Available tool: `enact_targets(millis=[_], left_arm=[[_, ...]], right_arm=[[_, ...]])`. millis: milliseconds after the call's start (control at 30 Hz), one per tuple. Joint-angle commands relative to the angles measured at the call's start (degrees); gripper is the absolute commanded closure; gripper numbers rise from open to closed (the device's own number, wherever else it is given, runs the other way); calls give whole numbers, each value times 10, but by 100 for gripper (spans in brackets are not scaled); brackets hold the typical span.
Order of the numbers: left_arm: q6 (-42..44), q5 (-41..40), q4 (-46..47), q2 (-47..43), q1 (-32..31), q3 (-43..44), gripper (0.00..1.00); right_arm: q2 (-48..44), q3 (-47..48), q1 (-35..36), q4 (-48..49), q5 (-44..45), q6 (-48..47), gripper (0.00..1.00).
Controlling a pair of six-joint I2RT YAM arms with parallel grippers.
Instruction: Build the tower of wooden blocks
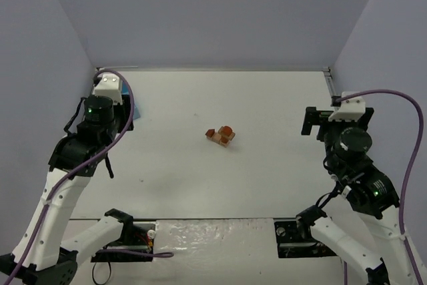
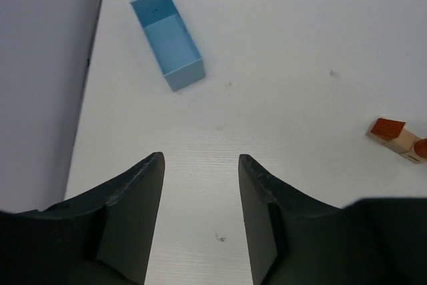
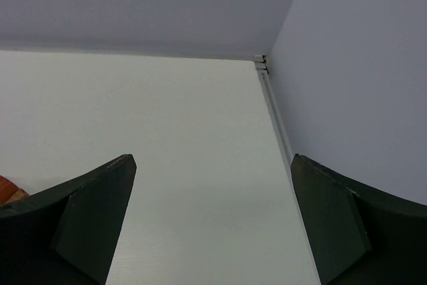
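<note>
- Top view: I read the wood block tower (image 1: 221, 136) as a small cluster of squared pieces, light tan and reddish-brown, at the middle of the smooth white bench (image 1: 267, 98).
- Top view: the right claw (image 1: 310, 121) sits near the bench's right edge. Plain grey walls (image 1: 213, 18) close three sides.
- Left wrist view: the left claw (image 2: 200, 159) is released, with its matte black fingers parted over bare bench and nothing between them. An open, thin-walled light-blue box (image 2: 170, 41) lies ahead near the left wall. The blocks sit at far right.
- Right wrist view: the right claw is spread wide and empty, facing the far right corner. A reddish-brown sliver shows at the left edge.
</note>
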Motion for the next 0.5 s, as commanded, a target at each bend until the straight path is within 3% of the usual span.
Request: enact_targets(millis=[0, 200, 467], left_arm=[[41, -52, 2, -58, 8, -29, 50], [61, -86, 5, -119, 8, -81, 19], [54, -78, 22, -196, 8, -176, 8]], right_arm=[[-43, 1, -3, 51, 81, -1, 0], [-93, -32, -3, 58, 89, 9, 0], [-132, -65, -3, 63, 115, 36, 0]])
